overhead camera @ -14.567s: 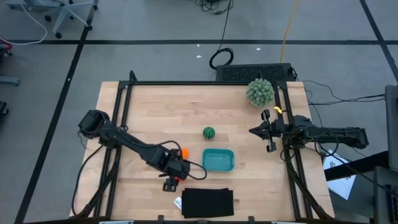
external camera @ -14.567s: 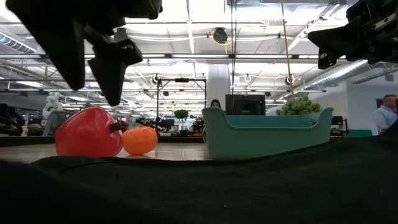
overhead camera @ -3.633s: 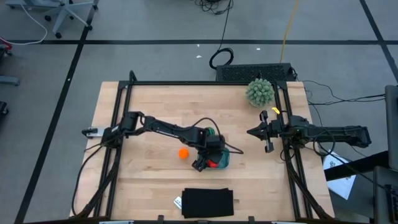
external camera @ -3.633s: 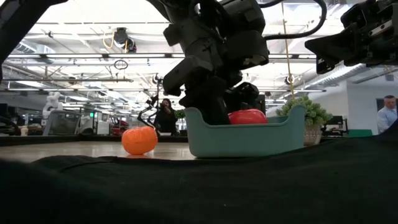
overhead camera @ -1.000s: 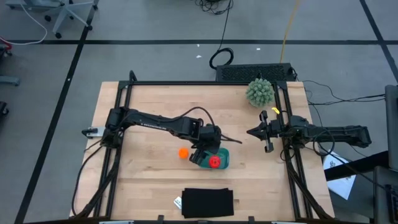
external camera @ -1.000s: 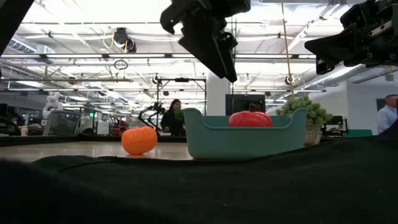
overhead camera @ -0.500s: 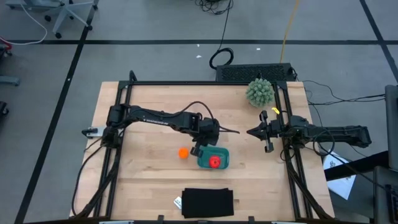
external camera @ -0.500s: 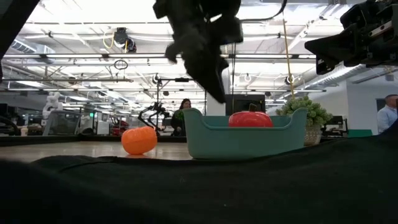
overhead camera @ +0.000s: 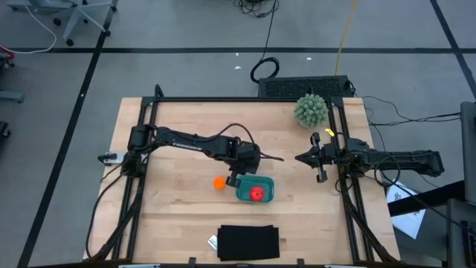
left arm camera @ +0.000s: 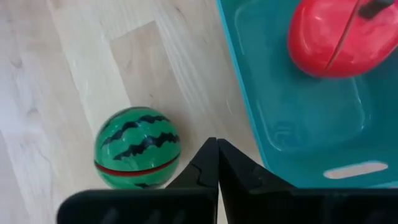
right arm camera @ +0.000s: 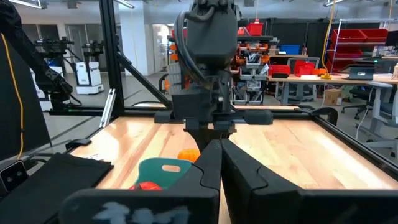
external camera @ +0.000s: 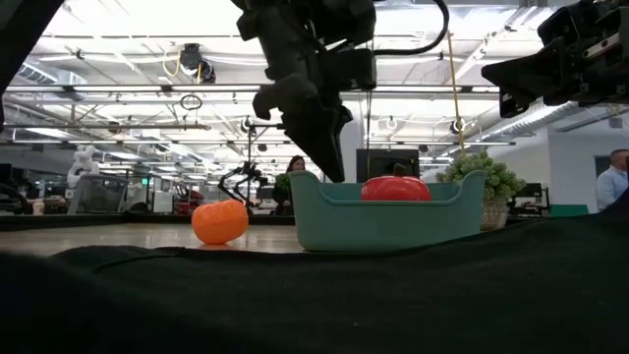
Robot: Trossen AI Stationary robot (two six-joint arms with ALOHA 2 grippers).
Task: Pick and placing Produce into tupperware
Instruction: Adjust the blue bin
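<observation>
The teal tupperware (overhead camera: 256, 190) stands on the wooden table with the red tomato (overhead camera: 256, 194) lying in it. The orange ball (overhead camera: 219, 182) rests on the table just left of it. The striped watermelon (left arm camera: 137, 155) sits on the wood by the tupperware's far side; in the high view my left arm covers it. My left gripper (left arm camera: 216, 144) is shut, pointing steeply down between the watermelon and the tupperware wall (left arm camera: 239, 93). My right gripper (overhead camera: 300, 157) waits shut at the table's right side, above the surface. My left gripper's shut fingers (left arm camera: 196, 168) stand close beside the watermelon's side (left arm camera: 177, 158) that faces the tupperware, coming from above and slanting down. I cannot tell whether they touch it. The watermelon rests on the table.
A pale-green spiky ball (overhead camera: 311, 110) stands at the far right corner. A black flat rectangle (overhead camera: 248, 242) lies at the near edge and fills the low view's foreground. Black frame rails (overhead camera: 141, 149) run along the table's sides. Bare wood lies at the far left.
My left gripper has gone toward the table's far edge, from above the tupperware's left end to the spot behind its far wall beside the watermelon. Its fingers have come together. The tomato has gone from the table into the tupperware. The orange ball has stayed put.
</observation>
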